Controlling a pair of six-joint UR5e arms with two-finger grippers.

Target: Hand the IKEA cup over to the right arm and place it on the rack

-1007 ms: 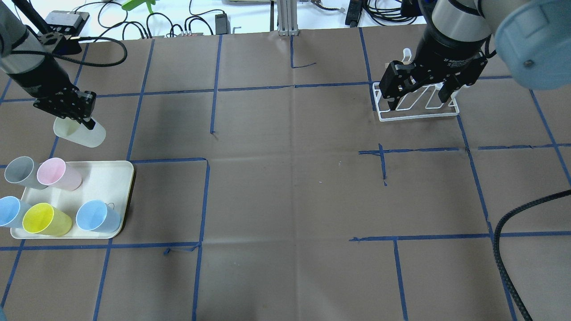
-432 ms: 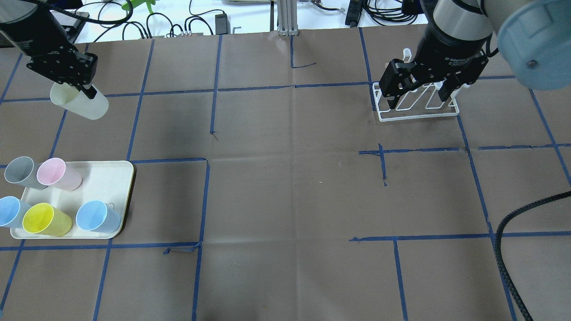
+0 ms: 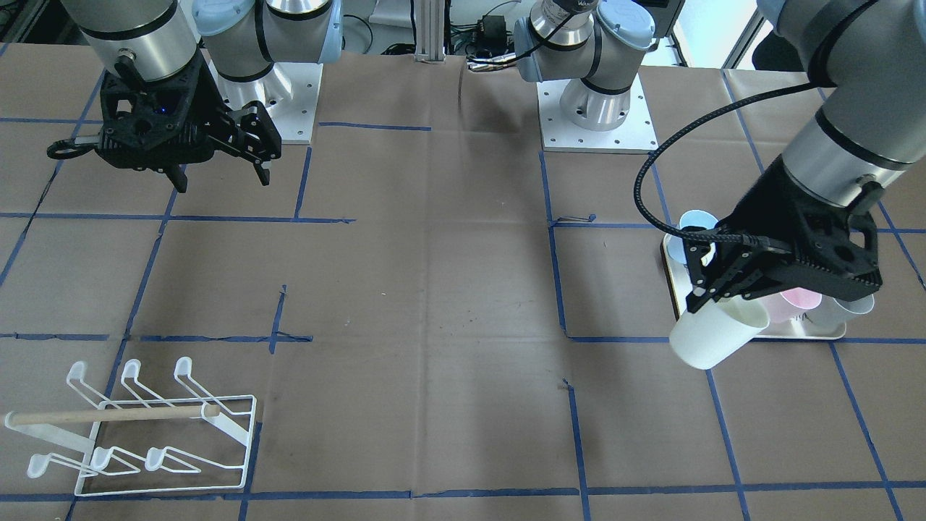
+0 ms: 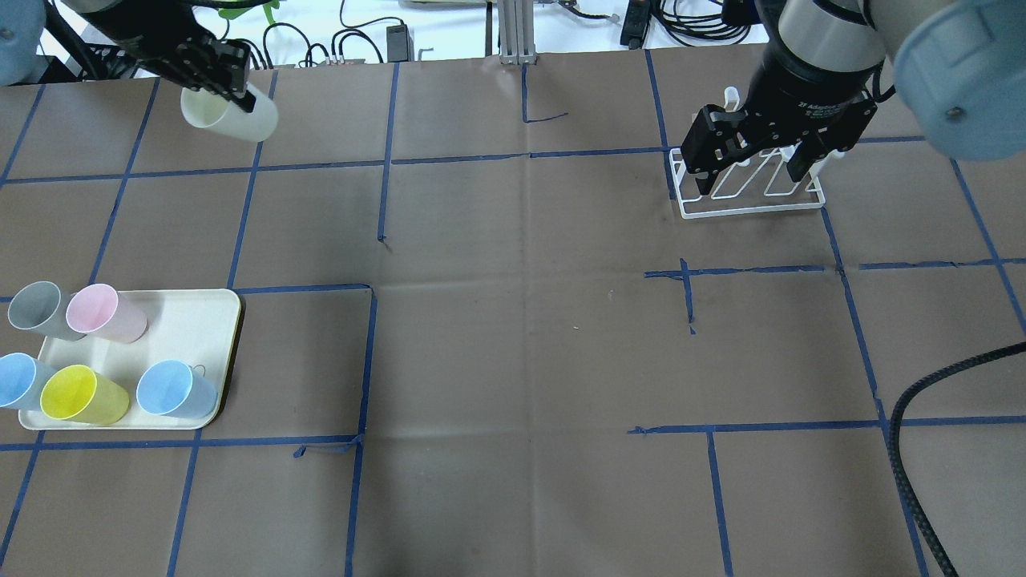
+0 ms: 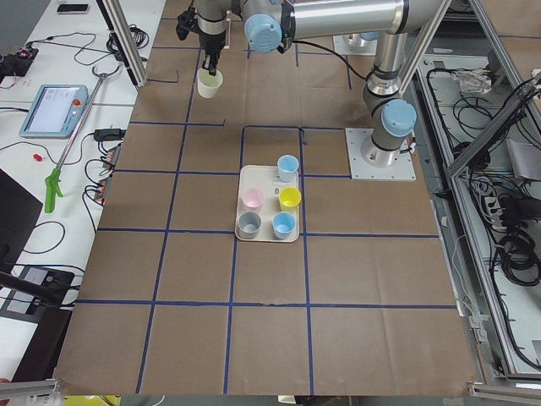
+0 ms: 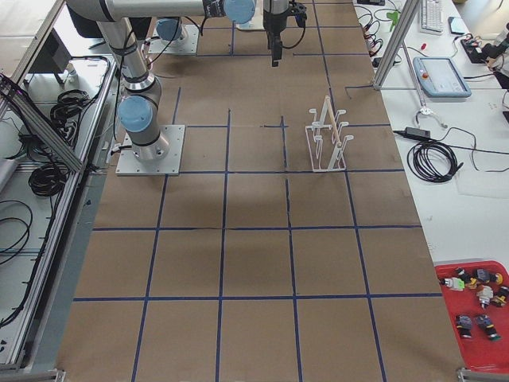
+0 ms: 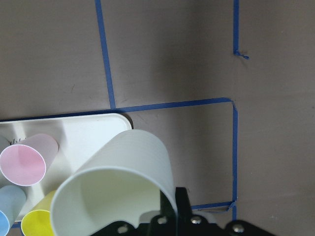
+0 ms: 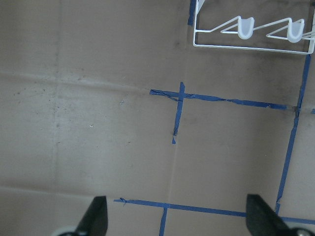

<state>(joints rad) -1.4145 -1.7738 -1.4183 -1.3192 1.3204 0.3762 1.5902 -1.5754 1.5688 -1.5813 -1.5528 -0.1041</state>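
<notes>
cup carried to the upper left, right gripper waits open beside the rack

at the lower left of the overhead view the tray (image 4: 192,328) and its five cups (image 4: 172,390) lie as they did 0.4 s ago. the cream cup (image 4: 232,119) has changed place: it was then at the left edge of that view, and now it is in the upper left corner, further up and more to the right. the left gripper (image 4: 239,90) is clamped on its rim and holds it tilted, off the table (image 4: 513,361). further, at the upper right, the right gripper (image 4: 751,178) has almost not moved; its fingers are spread wide and hold nothing. there it overlaps the white rack (image 4: 749,211), which carries no cup.

the left wrist view shows what the overhead view hides: the cup's (image 7: 118,187) mouth turned to the camera, its ribbed wall, and one finger pressing on the rim. in the front-facing view the right gripper (image 3: 221,181) is at the upper left and the rack (image 3: 108,415) at the lower left, well apart in the frame. the right wrist view shows only a corner of the rack (image 8: 251,45) at the upper right.
</notes>
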